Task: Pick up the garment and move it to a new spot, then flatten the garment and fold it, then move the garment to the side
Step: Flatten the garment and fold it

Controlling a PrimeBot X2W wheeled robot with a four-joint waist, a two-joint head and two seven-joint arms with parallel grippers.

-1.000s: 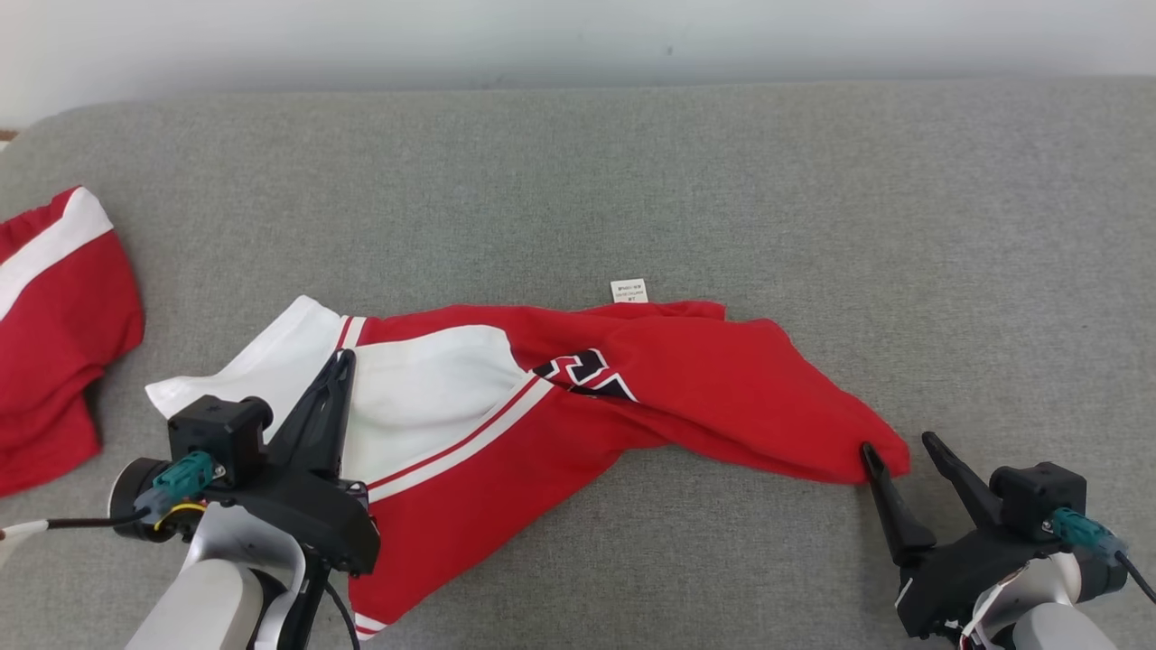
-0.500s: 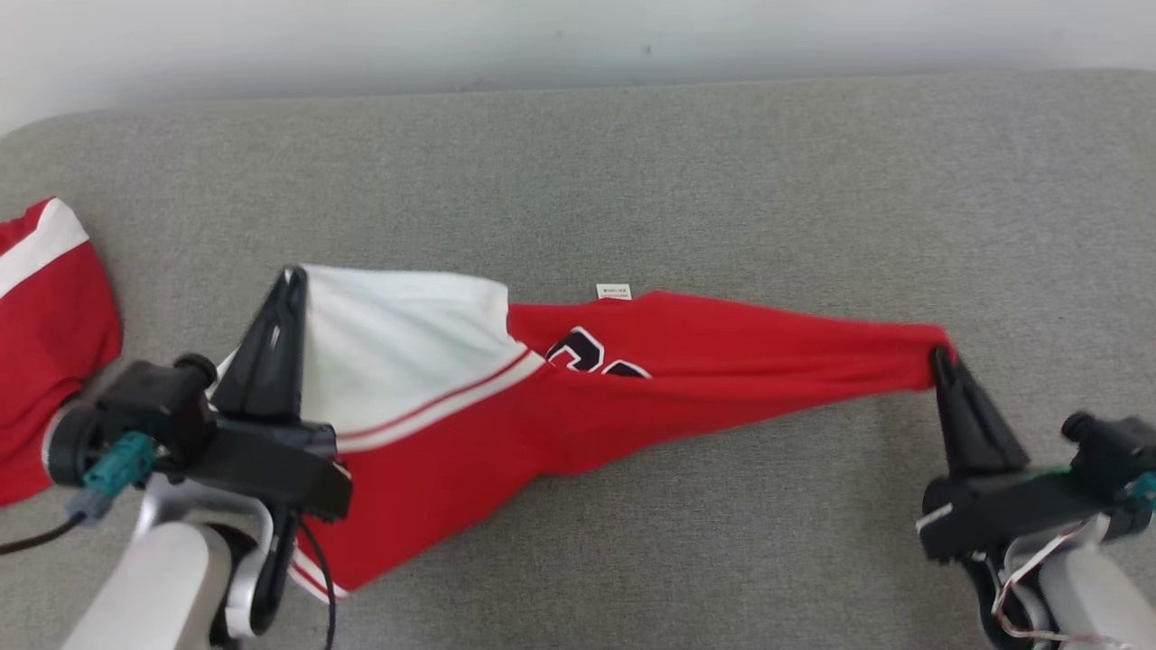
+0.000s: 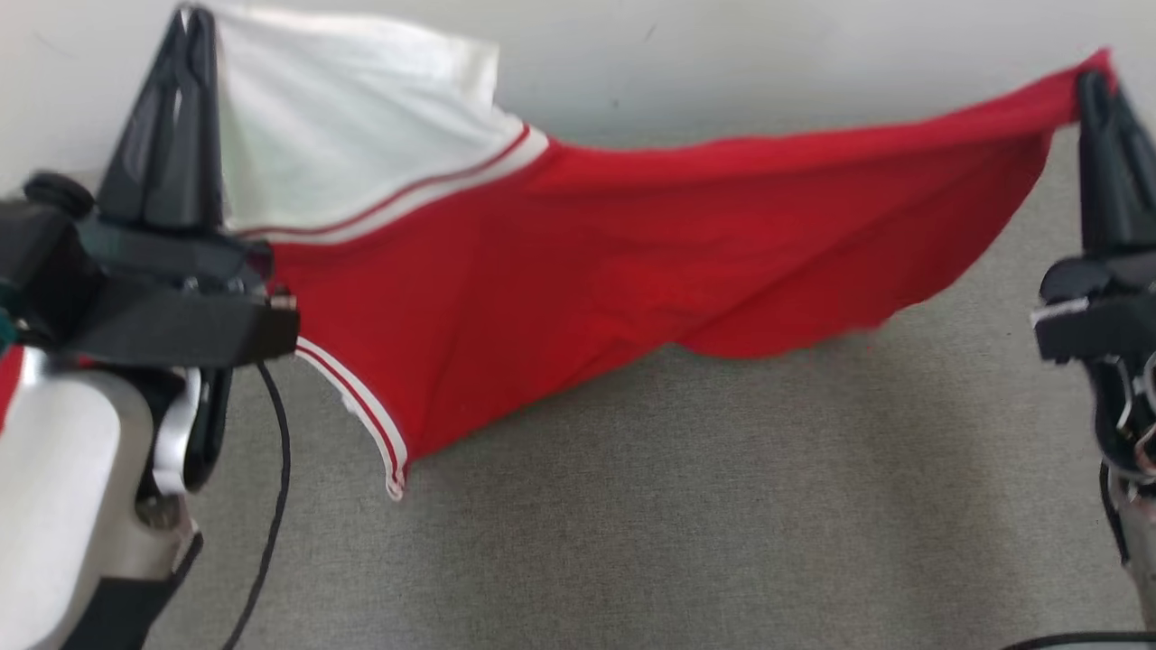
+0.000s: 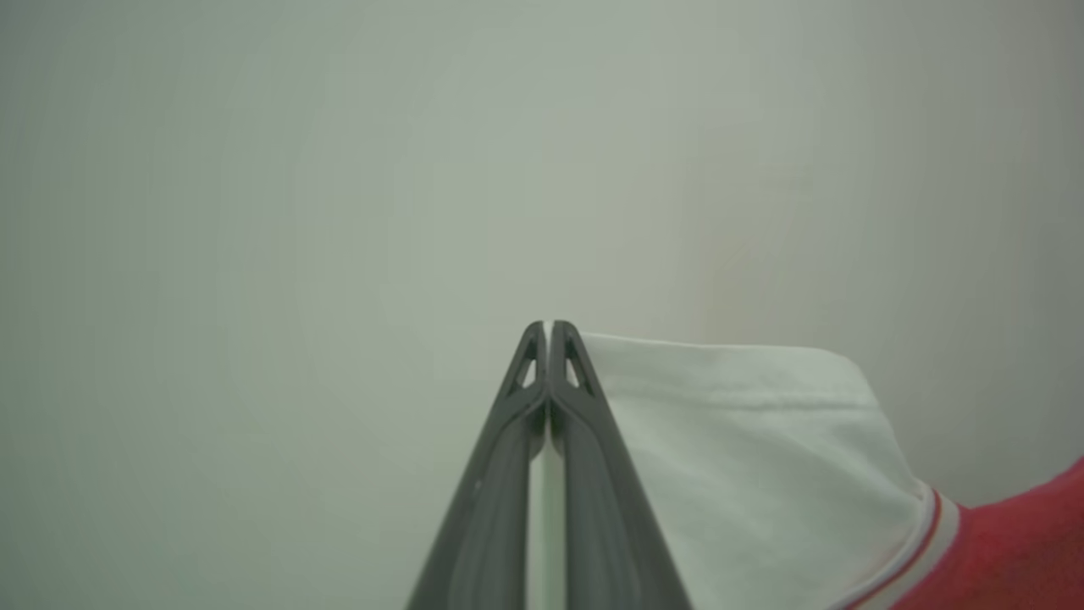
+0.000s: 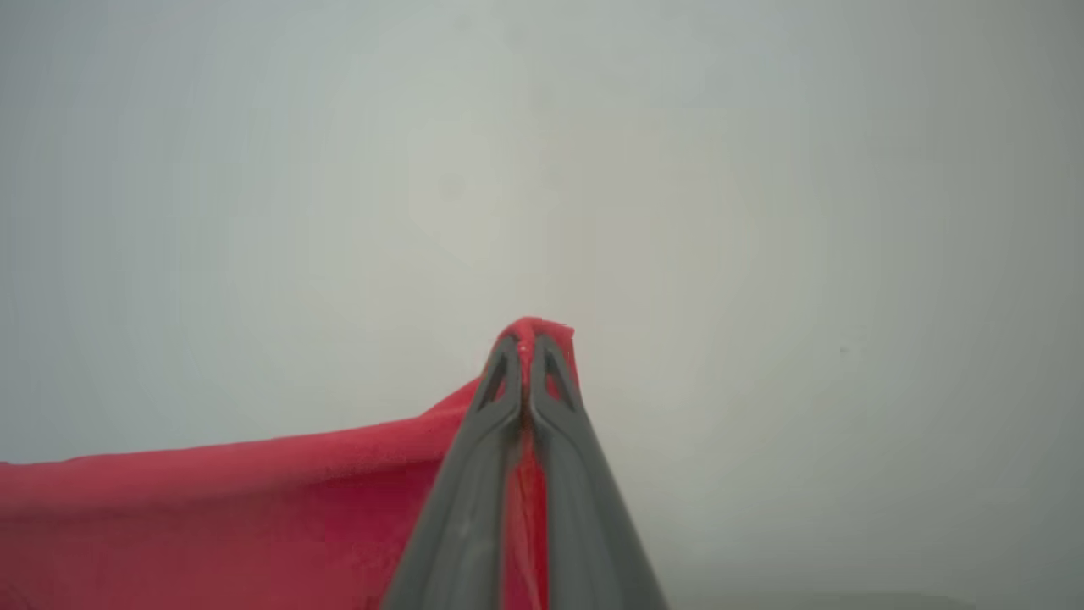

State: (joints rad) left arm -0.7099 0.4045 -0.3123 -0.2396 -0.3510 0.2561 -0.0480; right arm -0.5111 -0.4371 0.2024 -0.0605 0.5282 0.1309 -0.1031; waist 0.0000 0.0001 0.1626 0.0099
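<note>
pinches, with the left gripper point(image 3: 187, 18) point(image 4: 549, 326), the white corner of a red and white fabric garment point(image 3: 578, 271). presses both long dark fingers point(image 3: 163, 135) flat together, with a thin sliver of white cloth between them in the left wrist view. clamps, with the right gripper point(image 3: 1093, 81) point(image 5: 527, 343), a red corner of the same cloth, jaws closed tight, with a small red tuft poking past the tips in the right wrist view. holds both grippers high, fingers pointing up and away, well apart, one at the far left and one at the far right.

spreads the garment in the air between the two grips, top edge running from left to right and dipping a little in the middle. shows a white panel at the left, bordered by a thin red stripe and a white band, then plain red cloth hanging in a loose curve. drops lowest at a striped red and white hem tip point(image 3: 395, 478) left of centre; cannot tell whether that tip touches anything.

hangs over a grey woven upholstered surface point(image 3: 722, 524), with a soft shadow under the red fold. backs onto a plain pale wall point(image 3: 768, 45) at the far side. trails a thin black cable point(image 3: 275, 469) down beside the silver-white left forearm point(image 3: 63, 487) at the near left.
</note>
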